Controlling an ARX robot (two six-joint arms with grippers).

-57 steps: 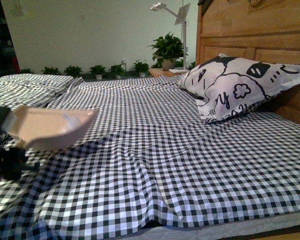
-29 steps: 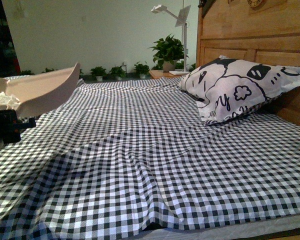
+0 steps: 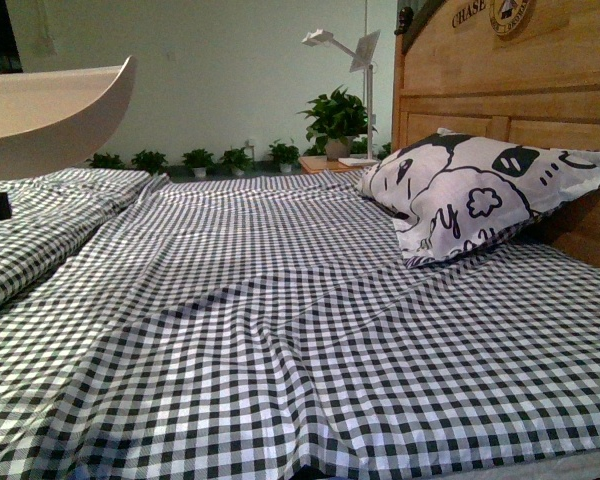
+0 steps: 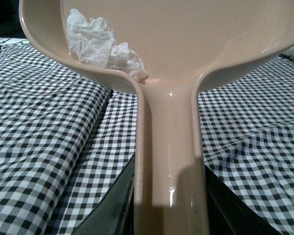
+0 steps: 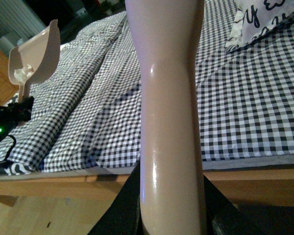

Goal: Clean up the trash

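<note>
The trash [image 4: 105, 46] sits inside the raised pink dustpan [image 4: 186, 44], whose handle the left tool grips; carrying it off comes next, held level to avoid spilling.

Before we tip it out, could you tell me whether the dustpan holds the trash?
Yes: the paper wad lies inside the dustpan.
</note>
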